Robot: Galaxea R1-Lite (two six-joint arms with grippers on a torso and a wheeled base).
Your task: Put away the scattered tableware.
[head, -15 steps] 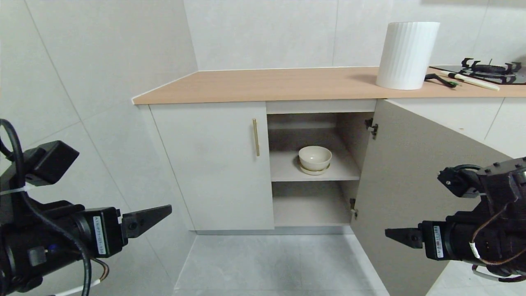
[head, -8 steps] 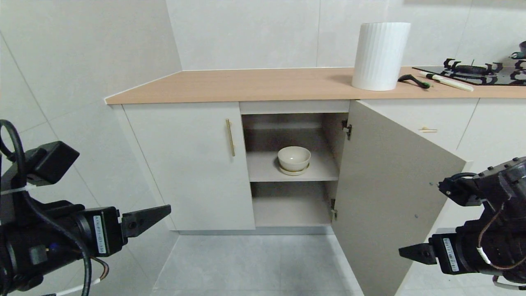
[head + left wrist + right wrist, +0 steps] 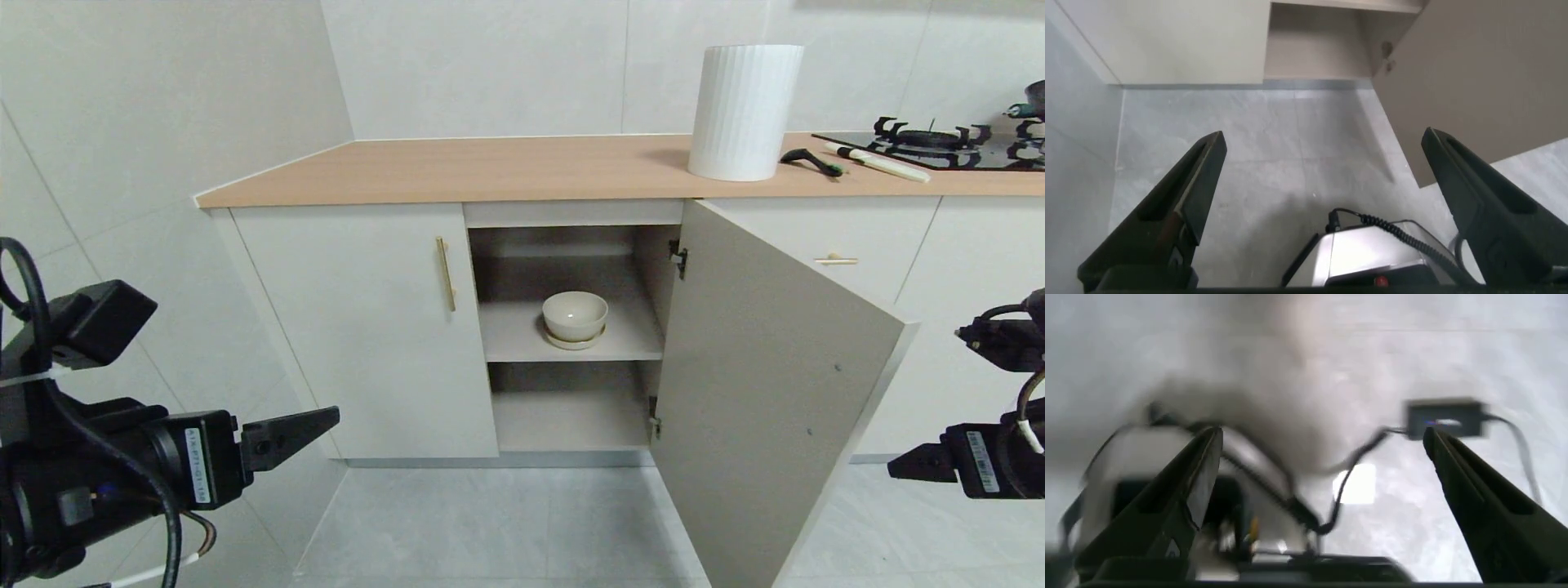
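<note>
One change, right end effector drawn rightward

No text we can read: two small printed stickers, both too fine to make out.

We see a narrow white sticker on the black body just behind the left gripper. It carries a line of dark characters running along its length, too small for us to tell apart. A matching white sticker sits on the black body behind the right gripper. Its dark marks look like a printed code, and we cannot read those either.
</note>
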